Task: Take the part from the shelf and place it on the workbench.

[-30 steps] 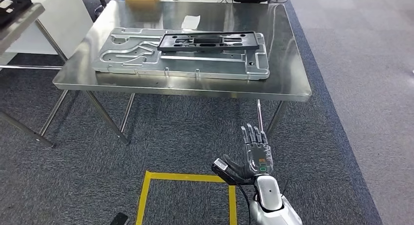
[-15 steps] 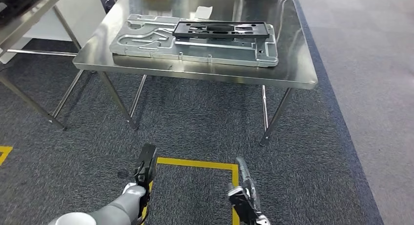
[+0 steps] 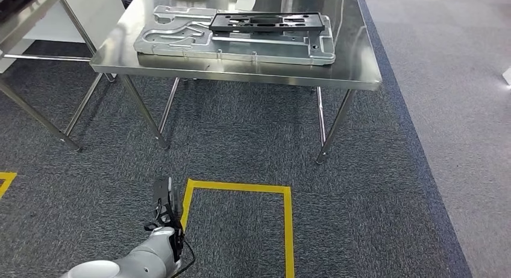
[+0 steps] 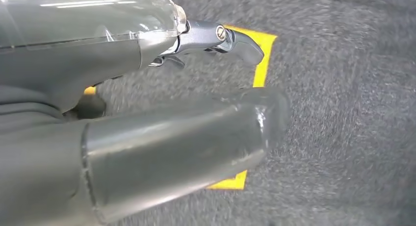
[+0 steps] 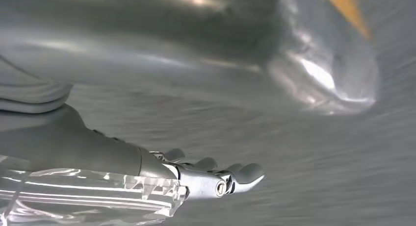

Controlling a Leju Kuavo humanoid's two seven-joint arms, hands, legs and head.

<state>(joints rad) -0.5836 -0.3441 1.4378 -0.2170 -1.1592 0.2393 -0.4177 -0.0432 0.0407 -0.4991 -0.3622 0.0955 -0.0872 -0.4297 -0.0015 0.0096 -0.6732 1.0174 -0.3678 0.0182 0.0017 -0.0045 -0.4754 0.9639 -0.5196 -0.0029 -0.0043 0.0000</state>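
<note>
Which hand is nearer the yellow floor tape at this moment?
Left. The left hand hangs low just beside the yellow floor tape, near its corner. The right hand also hangs over carpet, with a tape strip showing farther off, blurred.

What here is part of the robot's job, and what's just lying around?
Part of the job:
black part
workbench
left hand
right hand

Lying about:
grey metal plate under the part
white paper
yellow floor tape
</note>
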